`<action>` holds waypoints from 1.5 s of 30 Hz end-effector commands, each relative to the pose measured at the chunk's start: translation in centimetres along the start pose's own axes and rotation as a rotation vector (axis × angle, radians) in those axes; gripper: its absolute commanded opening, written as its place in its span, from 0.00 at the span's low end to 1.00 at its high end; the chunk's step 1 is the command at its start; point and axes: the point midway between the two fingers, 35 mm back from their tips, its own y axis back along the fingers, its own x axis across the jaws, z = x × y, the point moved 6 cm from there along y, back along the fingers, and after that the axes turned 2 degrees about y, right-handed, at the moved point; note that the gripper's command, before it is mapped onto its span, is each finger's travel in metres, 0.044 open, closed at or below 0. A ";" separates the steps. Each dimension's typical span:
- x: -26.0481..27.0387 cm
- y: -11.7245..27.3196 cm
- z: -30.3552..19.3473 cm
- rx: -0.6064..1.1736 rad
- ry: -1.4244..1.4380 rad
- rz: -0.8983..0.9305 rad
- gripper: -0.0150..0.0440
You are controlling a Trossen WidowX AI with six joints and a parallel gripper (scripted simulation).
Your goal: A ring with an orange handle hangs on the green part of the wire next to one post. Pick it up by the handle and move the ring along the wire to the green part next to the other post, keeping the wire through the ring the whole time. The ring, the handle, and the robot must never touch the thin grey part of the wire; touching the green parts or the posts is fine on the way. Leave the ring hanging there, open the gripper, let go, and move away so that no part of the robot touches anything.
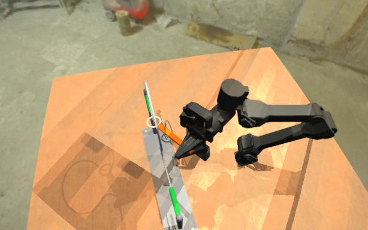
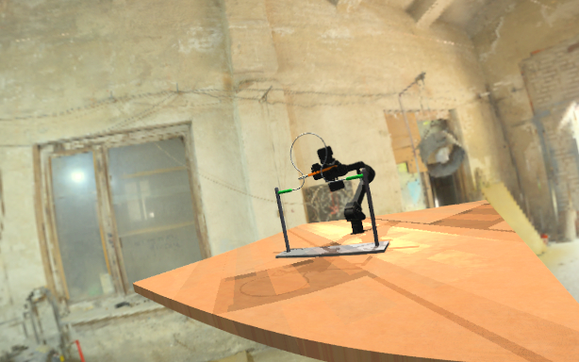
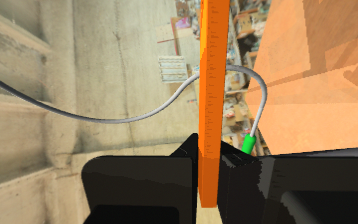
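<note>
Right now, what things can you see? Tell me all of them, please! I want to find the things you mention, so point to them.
Ring (image 1: 148,126): one, cream, around the wire, between the two green parts
Handle (image 1: 169,133) (image 2: 322,171) (image 3: 213,110): one, orange, reaching from the ring into the jaws
Wire (image 1: 166,171) (image 2: 290,152) (image 3: 117,121): one, grey, looping up between the posts
Green parts (image 1: 174,200) (image 2: 285,191): two, green, one beside each post
Posts (image 2: 282,222) (image 2: 372,212): two, dark, standing on the base plate
Base plate (image 1: 156,150) (image 2: 302,253): one, grey, on the table
Table (image 1: 75,105) (image 2: 424,292): one, orange-brown, under everything
Window (image 2: 151,203): one, wooden frame, in the wall behind
Robot arm (image 1: 287,113) (image 2: 360,190): one, black, on the table
Jaws: one pair, black, shut on the handle
</note>
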 end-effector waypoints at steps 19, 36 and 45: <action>4.4 0.6 0.8 0.015 -0.290 0.160 0.00; 7.0 1.4 2.2 0.023 -0.444 0.234 0.00; 7.6 1.6 2.5 0.025 -0.415 0.210 0.00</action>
